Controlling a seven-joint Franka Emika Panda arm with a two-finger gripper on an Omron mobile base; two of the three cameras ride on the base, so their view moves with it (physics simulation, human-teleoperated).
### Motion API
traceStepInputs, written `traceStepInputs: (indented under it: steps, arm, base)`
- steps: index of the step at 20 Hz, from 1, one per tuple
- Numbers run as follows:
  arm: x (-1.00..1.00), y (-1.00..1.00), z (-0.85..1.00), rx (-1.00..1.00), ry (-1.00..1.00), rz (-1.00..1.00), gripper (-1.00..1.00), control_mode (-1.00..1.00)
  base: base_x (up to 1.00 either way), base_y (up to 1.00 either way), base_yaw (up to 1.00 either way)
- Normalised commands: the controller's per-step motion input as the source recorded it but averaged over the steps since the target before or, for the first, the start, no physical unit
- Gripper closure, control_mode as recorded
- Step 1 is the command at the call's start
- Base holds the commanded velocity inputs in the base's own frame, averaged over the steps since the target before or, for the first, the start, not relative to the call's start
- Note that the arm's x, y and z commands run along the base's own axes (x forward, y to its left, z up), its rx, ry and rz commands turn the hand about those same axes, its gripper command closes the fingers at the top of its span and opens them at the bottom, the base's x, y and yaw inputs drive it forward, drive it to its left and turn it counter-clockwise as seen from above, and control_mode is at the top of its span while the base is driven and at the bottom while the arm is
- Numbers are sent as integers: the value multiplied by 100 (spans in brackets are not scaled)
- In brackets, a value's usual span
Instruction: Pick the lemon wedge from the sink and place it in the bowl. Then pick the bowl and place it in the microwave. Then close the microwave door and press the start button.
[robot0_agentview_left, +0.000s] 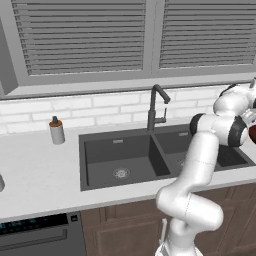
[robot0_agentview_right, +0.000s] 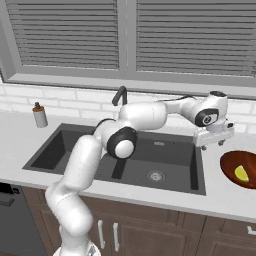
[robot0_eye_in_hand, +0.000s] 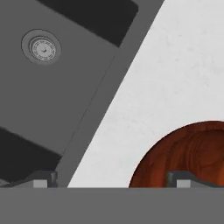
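With wedge (robot0_agentview_right: 241, 173) lying in bowl (robot0_agentview_right: 235, 163) on counter right of sink (robot0_agentview_right: 165, 150), first step looks done; gripper (robot0_agentview_right: 214, 141) hovers nearby, jaws apart, empty. Next: grasp bowl rim, carry to microwave.

The white arm (robot0_agentview_right: 95, 165) rises from its base, bends at the elbow and reaches to the right, its gripper (robot0_agentview_right: 215, 141) pointing down, jaws spread wide and empty.
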Motion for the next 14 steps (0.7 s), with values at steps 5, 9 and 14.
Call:
traceStepInputs:
  steps: [5,9,14]
  arm:
    - [0,5,-25,-21,0,-37,-100,-100]
    - [0,-48,1,1,5,-11,-100,-100]
    - [-5,-54,4,3,0,-1,-100,-100]
  base:
    - [0,0,0]
    - [0,0,0]
    - [0,0,0]
